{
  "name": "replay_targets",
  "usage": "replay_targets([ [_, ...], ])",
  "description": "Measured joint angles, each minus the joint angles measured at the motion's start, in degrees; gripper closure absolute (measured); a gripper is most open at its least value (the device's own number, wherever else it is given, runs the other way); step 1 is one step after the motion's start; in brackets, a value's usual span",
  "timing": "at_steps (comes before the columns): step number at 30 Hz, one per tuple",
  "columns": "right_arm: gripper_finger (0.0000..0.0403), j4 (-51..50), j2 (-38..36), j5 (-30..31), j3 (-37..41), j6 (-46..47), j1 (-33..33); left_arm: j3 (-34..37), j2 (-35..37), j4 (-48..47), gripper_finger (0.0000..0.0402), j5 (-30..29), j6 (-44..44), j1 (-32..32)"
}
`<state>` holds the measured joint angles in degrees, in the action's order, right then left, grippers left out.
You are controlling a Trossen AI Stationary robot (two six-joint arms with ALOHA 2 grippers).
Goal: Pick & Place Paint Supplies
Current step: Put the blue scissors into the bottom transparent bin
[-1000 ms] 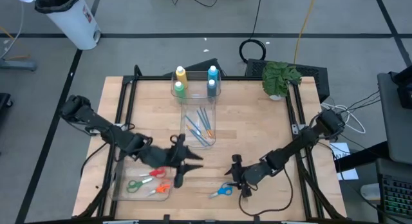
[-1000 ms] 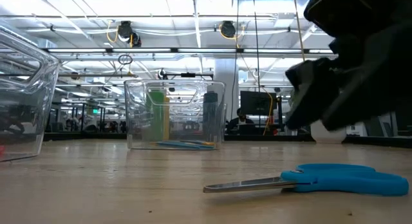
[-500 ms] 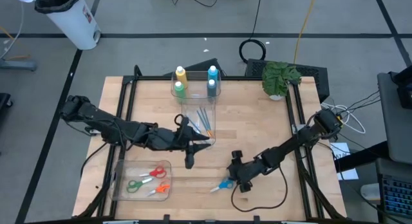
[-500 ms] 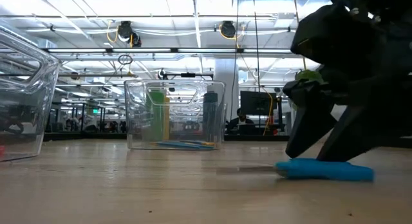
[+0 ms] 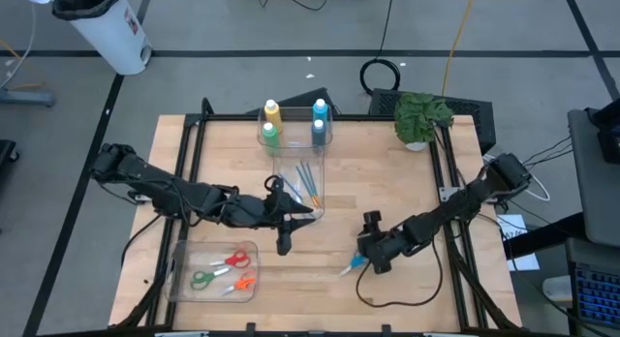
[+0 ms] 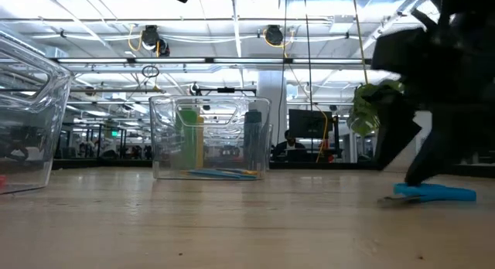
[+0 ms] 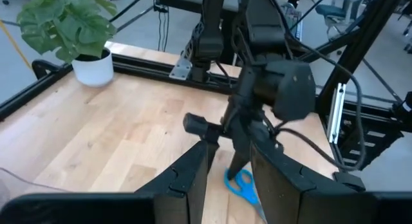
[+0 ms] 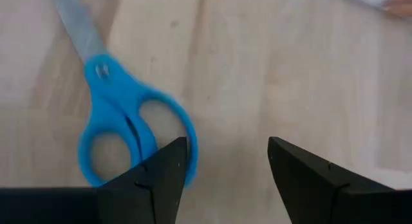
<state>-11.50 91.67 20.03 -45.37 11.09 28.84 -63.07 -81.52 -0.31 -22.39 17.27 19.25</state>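
The paint bottles, yellow, green and two blue, stand upright in a clear bin at the table's far middle. Thin brushes lie in a separate clear bin just nearer. My left gripper hovers open and holding nothing at the brush bin's near end, pointing toward the table's right; in its wrist view the table and blue scissors farther off show between the fingers. My right gripper is open, low over the table's near right, at a pair of blue scissors. My right gripper comes slanting down from the table's right. One open finger stands at the scissors' handle ring; whether it sits inside the ring, I cannot tell. The scissors lie flat on the table, nothing between the fingers.
A clear tray at the near left holds red, green and orange scissors. A potted plant stands at the far right corner. Bare wood lies between the bins and the plant.
My left gripper has swung from over the scissors tray toward the far edge, up to the brush bin's near end, then kept still. My right gripper has tipped downward and drawn toward the table's right, and the blue scissors have slid that way with it and turned.
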Motion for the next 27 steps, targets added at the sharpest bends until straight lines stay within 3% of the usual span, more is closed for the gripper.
replay_targets([
  [14,0.0206,4.27,-1.70,-5.30,3.99,1.67,-2.58,0.00,0.00,0.01,0.0279,0.00,-0.08,0.00],
  [27,0.0286,11.34,-1.92,-8.56,10.24,1.78,-5.24,0.00,0.00,-0.23,0.0279,0.00,-0.14,0.00],
])
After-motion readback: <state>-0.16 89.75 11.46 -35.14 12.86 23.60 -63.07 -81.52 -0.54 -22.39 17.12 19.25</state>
